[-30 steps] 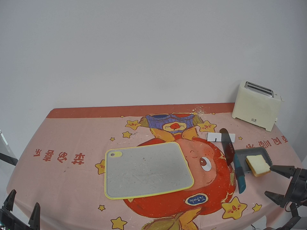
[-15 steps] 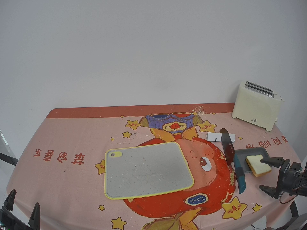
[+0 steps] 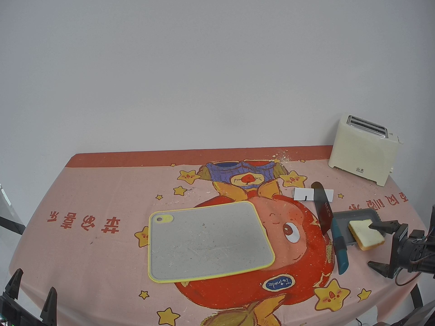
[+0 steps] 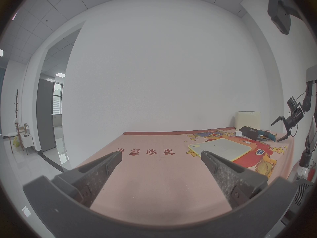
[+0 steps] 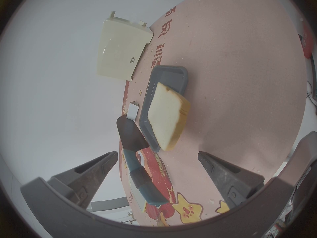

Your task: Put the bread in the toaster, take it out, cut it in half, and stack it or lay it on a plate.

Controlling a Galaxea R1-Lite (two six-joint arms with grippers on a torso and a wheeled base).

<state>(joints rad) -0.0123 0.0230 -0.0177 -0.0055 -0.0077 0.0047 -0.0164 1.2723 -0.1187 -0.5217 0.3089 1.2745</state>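
Overhanging the near rim of the grey tray point(image 3: 358, 214) at the table's point(image 3: 90, 195) right, 1 bread slice point(image 3: 365, 233) was judged light, soft, crushable, best pinched gently by its crust edges; right gripper point(image 3: 372, 245) stood spread just beside it.

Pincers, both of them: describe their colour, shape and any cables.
The left pincer and the right pincer look alike: two dark grey fingers, wedge-shaped and tapering to points, with speckled, scuffed faces, on a broad dark grey base. Thin black cables loop behind the right one.
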